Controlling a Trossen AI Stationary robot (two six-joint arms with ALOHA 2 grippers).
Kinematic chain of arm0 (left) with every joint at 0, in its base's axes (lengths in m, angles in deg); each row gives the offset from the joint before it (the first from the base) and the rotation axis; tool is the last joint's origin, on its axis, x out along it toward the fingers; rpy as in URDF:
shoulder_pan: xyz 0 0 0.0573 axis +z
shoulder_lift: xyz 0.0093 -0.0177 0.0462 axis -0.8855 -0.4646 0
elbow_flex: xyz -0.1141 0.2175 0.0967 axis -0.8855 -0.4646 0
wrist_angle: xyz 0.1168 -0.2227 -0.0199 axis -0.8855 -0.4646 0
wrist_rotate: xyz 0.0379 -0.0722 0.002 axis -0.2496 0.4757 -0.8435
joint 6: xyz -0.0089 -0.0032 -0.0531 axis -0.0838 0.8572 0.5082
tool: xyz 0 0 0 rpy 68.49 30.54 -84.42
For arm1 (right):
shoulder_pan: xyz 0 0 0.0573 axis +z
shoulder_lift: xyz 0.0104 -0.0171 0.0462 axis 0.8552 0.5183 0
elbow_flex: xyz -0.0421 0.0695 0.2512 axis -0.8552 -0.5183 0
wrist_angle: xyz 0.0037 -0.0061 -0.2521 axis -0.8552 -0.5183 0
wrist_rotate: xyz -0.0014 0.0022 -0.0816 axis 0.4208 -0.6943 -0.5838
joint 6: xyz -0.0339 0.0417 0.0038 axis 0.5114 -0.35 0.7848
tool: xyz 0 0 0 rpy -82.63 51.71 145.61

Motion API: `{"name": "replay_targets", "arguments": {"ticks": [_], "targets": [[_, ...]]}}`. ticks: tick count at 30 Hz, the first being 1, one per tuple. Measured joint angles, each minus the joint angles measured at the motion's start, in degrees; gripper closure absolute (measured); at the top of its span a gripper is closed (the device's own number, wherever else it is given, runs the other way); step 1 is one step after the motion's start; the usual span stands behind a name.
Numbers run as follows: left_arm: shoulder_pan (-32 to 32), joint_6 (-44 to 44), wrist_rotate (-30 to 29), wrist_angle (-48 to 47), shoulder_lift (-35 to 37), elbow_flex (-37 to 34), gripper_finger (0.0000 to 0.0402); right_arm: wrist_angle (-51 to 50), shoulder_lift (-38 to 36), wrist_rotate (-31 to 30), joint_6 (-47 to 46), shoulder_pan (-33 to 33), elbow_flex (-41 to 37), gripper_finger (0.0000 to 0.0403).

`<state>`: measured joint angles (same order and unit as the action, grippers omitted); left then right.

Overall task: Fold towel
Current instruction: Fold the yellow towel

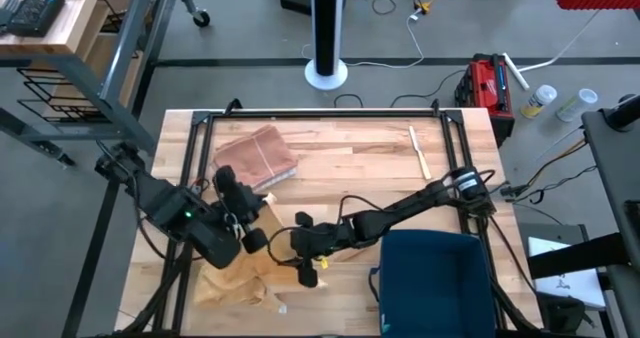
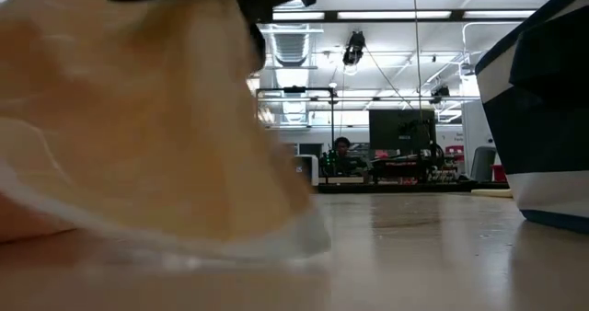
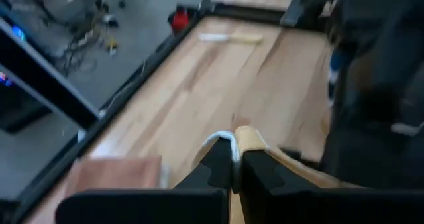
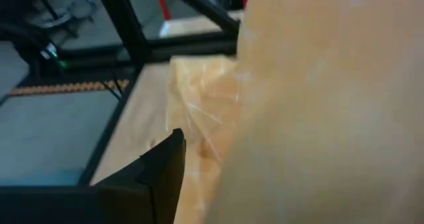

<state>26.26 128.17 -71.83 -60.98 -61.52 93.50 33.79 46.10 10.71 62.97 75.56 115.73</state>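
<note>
Both grippers are seen well above the near-left part of the table (image 1: pixel 350 168). Left gripper (image 3: pixel 233 159) is clamped shut on a white-hemmed edge of the tan towel (image 1: pixel 235 273), the cloth pinched between its two dark fingers (image 3: pixel 215 163) and lifted off the wood. Right gripper (image 1: pixel 305 263) is reached in from the right, just beside the left one, above the towel's near-right part; in its wrist view only one dark finger (image 4: pixel 162 168) is shown, standing apart from the tan cloth that fills the rest of that picture, and nothing is seen to be held, so the jaws are read as parted.

The towel itself is bunched on the near-left corner of the table, partly raised; from the low view it is seen as a tall, draped tan mass with a pale edge resting on the tabletop.

A folded brown cloth (image 1: pixel 255 158) is laid at the far-left of the table, close beside the tan towel. A dark blue bin (image 1: pixel 435 278) is placed at the near right, and a thin wooden stick (image 1: pixel 418 150) is lying at the far right.
</note>
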Motion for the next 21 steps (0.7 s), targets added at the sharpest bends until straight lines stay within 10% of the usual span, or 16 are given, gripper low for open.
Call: {"name": "replay_targets", "arguments": {"ticks": [11, 21], "targets": [[-0.6, -12.7, -1.8, -3.4, 0.0, 19.8, 0.0401, -28.1, -7.0, -14.2, 7.3, -0.3, 0.1, 0.0384], [-0.6, -19.5, -14.1, -13.4, 0.5, 29.7, 0.0401, -46.3, -28.3, -39.2, 15.6, -0.4, 0.2, 0.0401]]}}
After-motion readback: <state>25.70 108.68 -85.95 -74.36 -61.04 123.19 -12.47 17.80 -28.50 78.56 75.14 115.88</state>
